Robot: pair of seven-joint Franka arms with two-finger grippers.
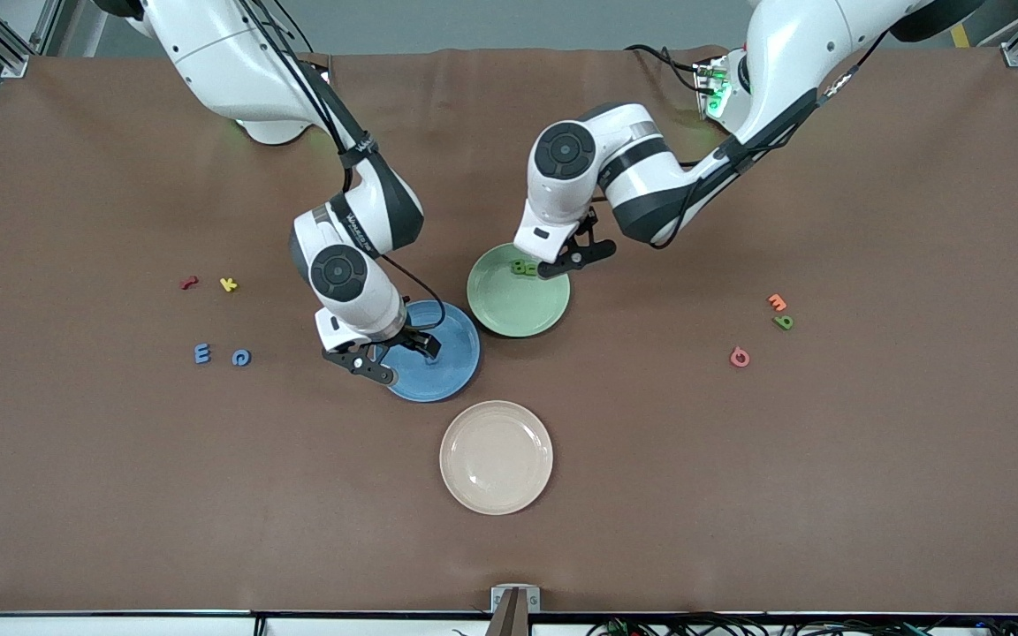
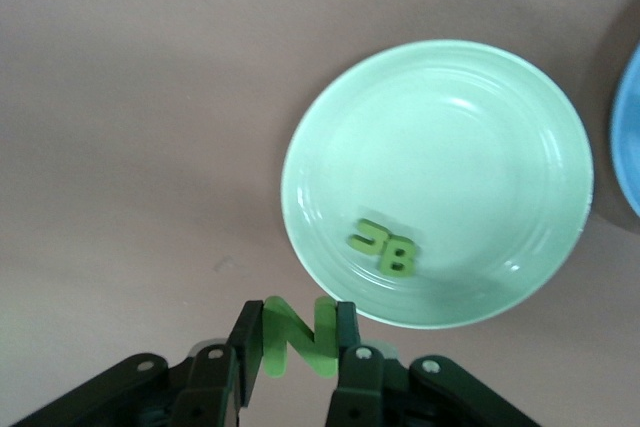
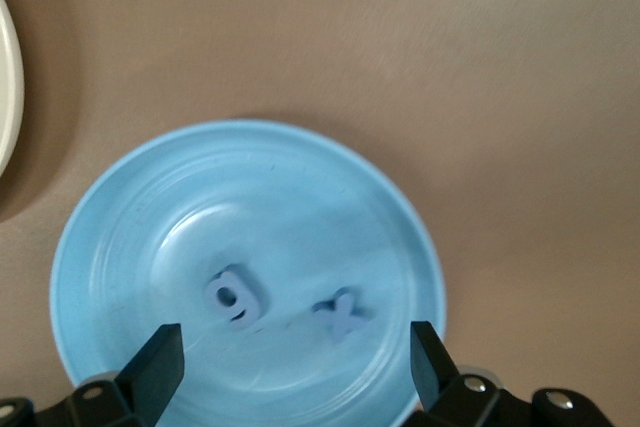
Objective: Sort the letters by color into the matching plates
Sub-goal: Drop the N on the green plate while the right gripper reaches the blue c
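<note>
My right gripper (image 1: 392,353) hangs open over the blue plate (image 1: 452,353), its jaws wide apart with nothing between them (image 3: 293,337). In that plate (image 3: 200,217) lie two blue letters, a 9 (image 3: 232,297) and an x (image 3: 342,313). My left gripper (image 1: 573,258) is shut on a green N (image 2: 276,337) just over the rim of the pale green plate (image 1: 518,309). Two green letters (image 2: 385,247) lie together in that plate (image 2: 450,147). A blue E (image 1: 201,353) and a blue G (image 1: 241,357) lie toward the right arm's end. A green letter (image 1: 783,322) lies toward the left arm's end.
A beige plate (image 1: 496,457) sits nearer the front camera than the other two plates. A red letter (image 1: 189,283) and a yellow one (image 1: 228,283) lie beside the loose blue letters. An orange letter (image 1: 777,302) and a pink one (image 1: 740,356) lie by the loose green letter.
</note>
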